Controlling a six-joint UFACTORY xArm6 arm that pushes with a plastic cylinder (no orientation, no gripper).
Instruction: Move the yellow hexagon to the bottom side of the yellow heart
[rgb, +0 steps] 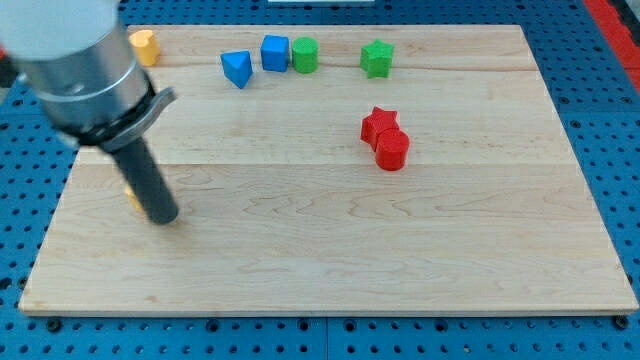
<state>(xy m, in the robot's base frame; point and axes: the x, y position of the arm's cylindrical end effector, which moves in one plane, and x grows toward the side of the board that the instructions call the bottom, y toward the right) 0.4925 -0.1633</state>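
A yellow block (145, 46) sits at the board's top left corner, partly cut off by the arm's grey body; its shape is not clear. A second yellow block (131, 194) shows only as a sliver at the left edge of my dark rod, and its shape is hidden too. My tip (164, 217) rests on the board at the view's left, touching or just right of that sliver. The two yellow blocks are far apart, one near the top and one mid-left.
Along the top stand a blue triangular block (237, 68), a blue cube (275, 52), a green cylinder (305, 55) and a green star (377, 58). A red star (379, 124) touches a red cylinder (392, 150) right of centre. The wooden board (330, 260) lies on a blue perforated base.
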